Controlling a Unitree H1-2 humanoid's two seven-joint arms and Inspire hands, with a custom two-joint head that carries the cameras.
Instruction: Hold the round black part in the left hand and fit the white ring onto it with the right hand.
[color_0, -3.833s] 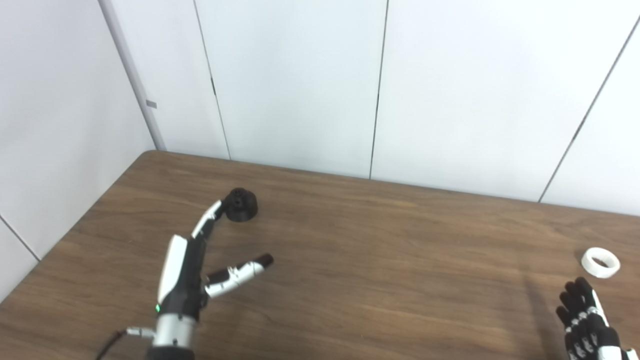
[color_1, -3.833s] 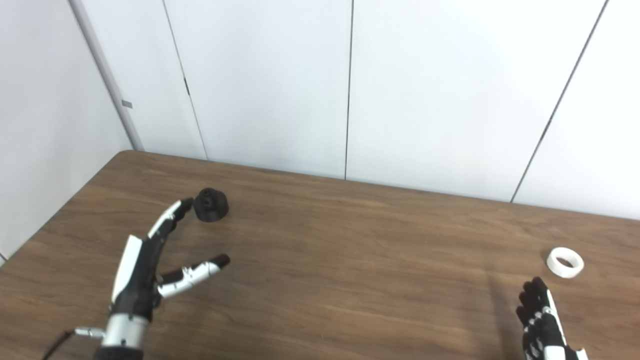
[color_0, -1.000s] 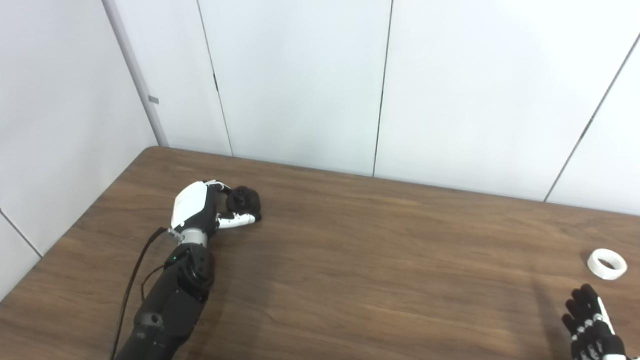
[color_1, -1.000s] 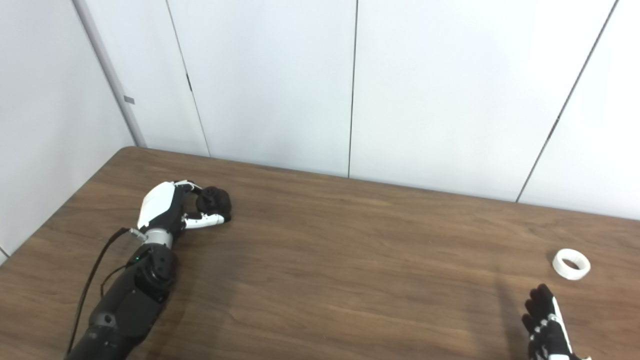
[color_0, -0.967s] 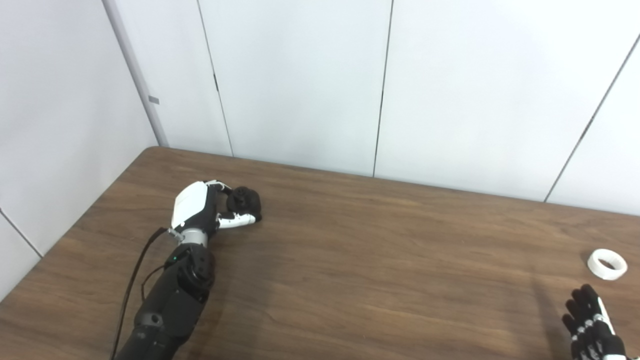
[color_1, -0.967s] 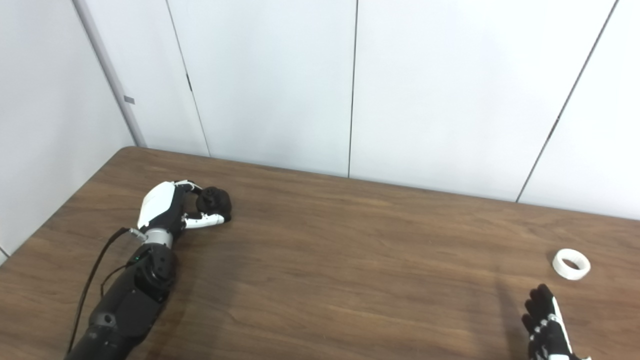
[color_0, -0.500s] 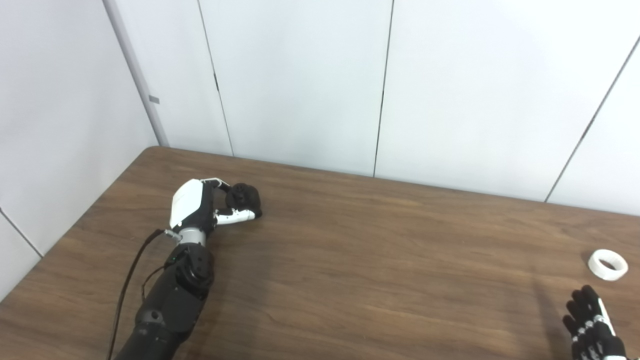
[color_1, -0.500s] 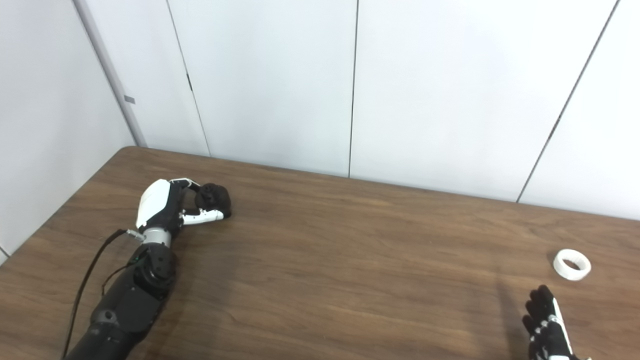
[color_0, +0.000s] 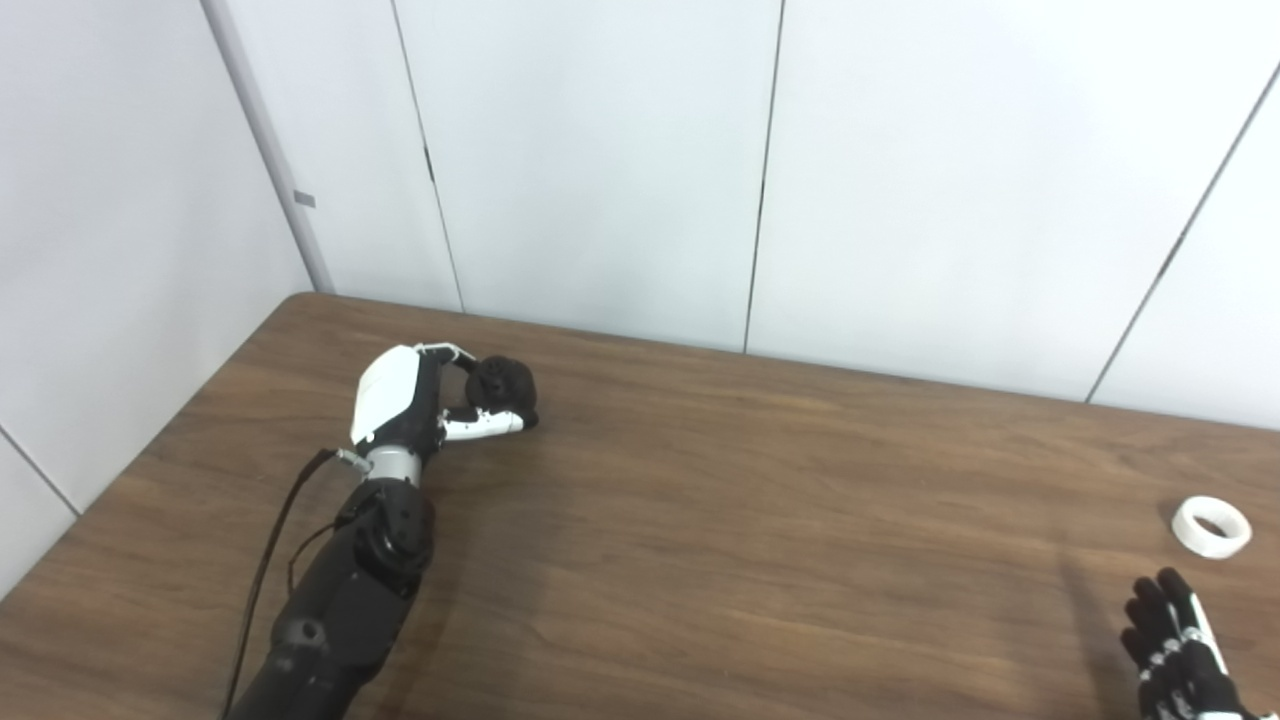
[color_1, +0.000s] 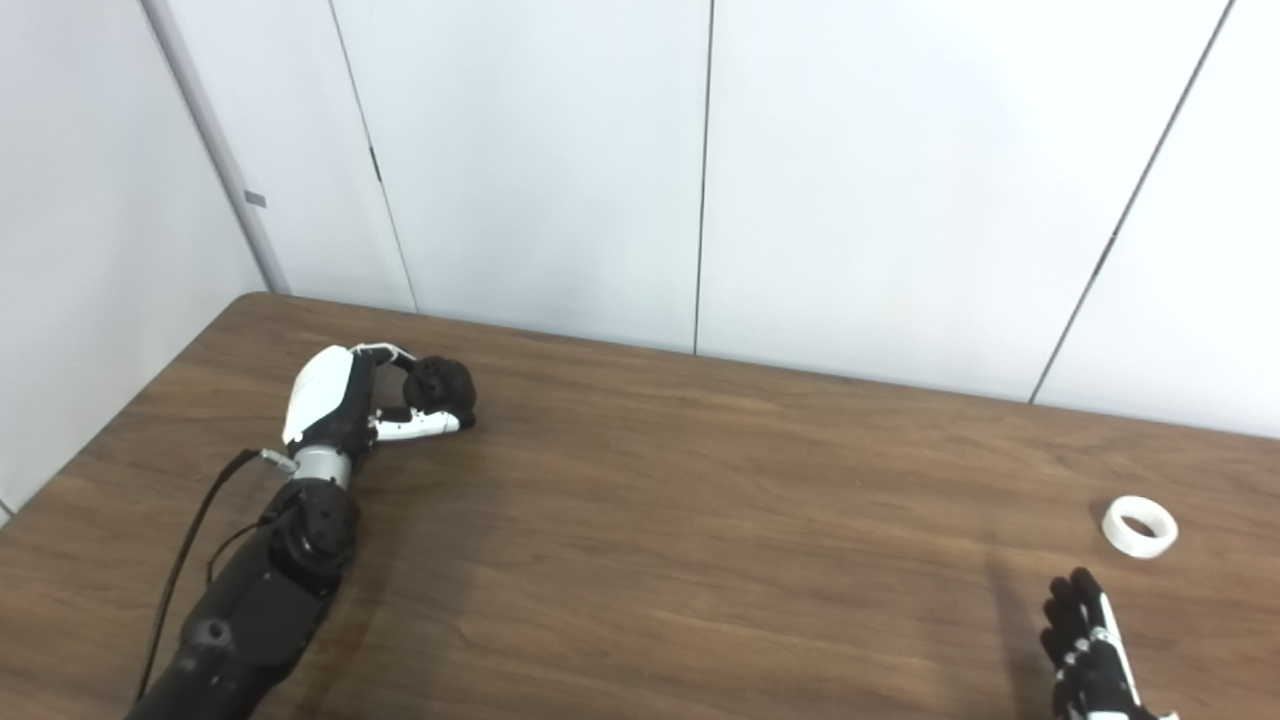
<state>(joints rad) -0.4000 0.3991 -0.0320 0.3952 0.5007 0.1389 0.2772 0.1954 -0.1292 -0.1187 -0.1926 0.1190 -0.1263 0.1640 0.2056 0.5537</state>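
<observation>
The round black part (color_0: 503, 384) is at the far left of the brown table (color_0: 750, 520), with my left hand (color_0: 420, 405) shut on it; fingers curl over its top and the thumb lies under its near side. It looks lifted a little off the wood. The white ring (color_0: 1211, 526) lies flat near the table's right edge. My right hand (color_0: 1175, 650) stands at the bottom right corner, fingers apart and pointing up, a short way nearer than the ring and not touching it. Only its upper part shows.
White wall panels (color_0: 600, 170) rise directly behind the table's far edge. The table's left corner (color_0: 300, 300) lies just beyond the left hand. A black cable (color_0: 265, 570) hangs along the left forearm.
My left hand reached the black part, closed on it, and has now shifted slightly right and up with it. The right hand and ring have stayed put.
</observation>
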